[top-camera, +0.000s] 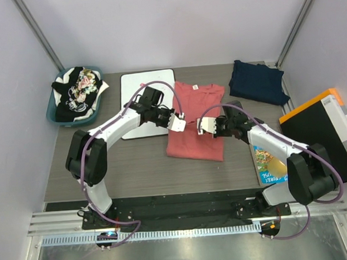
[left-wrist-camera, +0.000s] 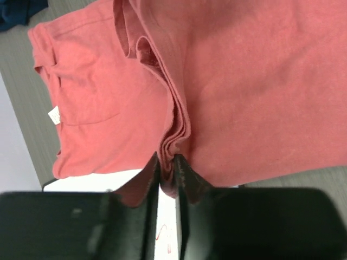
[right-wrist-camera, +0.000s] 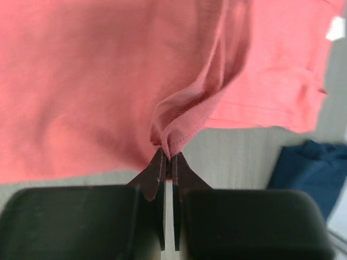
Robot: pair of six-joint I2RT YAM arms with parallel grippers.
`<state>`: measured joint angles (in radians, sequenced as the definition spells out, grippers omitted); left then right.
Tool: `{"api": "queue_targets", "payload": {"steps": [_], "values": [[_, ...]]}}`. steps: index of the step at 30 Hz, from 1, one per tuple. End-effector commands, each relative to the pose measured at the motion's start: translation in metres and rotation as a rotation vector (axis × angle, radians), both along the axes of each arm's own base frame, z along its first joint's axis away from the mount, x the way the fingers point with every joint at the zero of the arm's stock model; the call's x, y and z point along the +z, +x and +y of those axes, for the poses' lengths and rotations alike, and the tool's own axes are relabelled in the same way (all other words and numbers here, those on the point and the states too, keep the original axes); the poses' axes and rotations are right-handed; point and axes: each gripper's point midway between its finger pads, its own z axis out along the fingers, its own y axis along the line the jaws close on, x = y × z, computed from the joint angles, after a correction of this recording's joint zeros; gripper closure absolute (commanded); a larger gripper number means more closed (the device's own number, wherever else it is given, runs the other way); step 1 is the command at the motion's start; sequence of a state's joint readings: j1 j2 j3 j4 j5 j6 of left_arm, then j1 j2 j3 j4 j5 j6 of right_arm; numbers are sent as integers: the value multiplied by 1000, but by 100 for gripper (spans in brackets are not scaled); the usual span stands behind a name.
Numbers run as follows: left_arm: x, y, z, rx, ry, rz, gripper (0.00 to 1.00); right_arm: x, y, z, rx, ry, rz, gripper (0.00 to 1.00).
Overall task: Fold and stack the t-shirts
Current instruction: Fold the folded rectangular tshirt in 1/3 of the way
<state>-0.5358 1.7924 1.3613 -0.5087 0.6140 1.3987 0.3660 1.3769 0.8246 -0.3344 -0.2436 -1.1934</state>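
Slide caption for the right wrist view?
Right tool shut on a fold of the salmon t-shirt, with the navy t-shirt lying apart on the grey table.

- The top camera hung high over the near edge of the bench [top-camera: 140, 167] and looked down on all of it.
- The left wrist camera sat close over the salmon t-shirt [left-wrist-camera: 260, 81], peering out past its own jaws.
- The right wrist camera did likewise from the opposite side; both caught that shirt and a corner of the navy t-shirt [right-wrist-camera: 309, 168].
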Motion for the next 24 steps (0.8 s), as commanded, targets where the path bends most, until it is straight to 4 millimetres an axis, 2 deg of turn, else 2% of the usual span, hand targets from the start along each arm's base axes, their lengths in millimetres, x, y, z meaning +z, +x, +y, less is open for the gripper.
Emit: {"api": "queue_targets", "payload": {"steps": [1,2,3,4,5,6,8,11,13,14,15,17,18,19,21,22,24], "values": [[28,34,-13,43,-94,-113,65,42,58,-9,-170,52,-287,71],[24,37,-11,103,-110,-89,55,42,67,-30,-289,11,-358,61],[24,47,-6,161,-110,-125,47,51,76,-34,-332,16,-424,52],[41,62,-11,190,-173,-211,36,67,87,-36,-370,39,-502,35],[31,61,-5,221,-175,-212,34,70,91,-45,-438,33,-530,31],[53,73,-4,259,-224,-309,32,79,96,-47,-465,53,-562,28],[55,73,2,293,-241,-340,27,87,96,-48,-481,72,-575,23],[78,71,10,327,-264,-356,27,85,88,-40,-446,103,-503,23],[88,54,16,302,-251,-311,28,71,67,-27,-358,118,-378,23],[86,45,17,287,-239,-283,28,67,55,-18,-273,107,-309,24],[72,28,24,245,-175,-228,29,53,29,-7,-183,115,-191,25],[63,0,27,179,-160,-165,30,41,-1,2,-44,90,-74,26],[50,-14,31,159,-126,-123,29,26,-27,0,-6,70,34,26],[35,-29,35,136,-101,-101,28,22,-41,9,87,75,79,26],[16,-51,34,94,-69,-73,28,9,-64,14,121,68,151,27],[0,-64,37,74,-45,-53,28,7,-68,16,127,71,160,27],[-15,-84,31,38,-16,-28,28,-4,-83,22,156,65,195,27]]}}
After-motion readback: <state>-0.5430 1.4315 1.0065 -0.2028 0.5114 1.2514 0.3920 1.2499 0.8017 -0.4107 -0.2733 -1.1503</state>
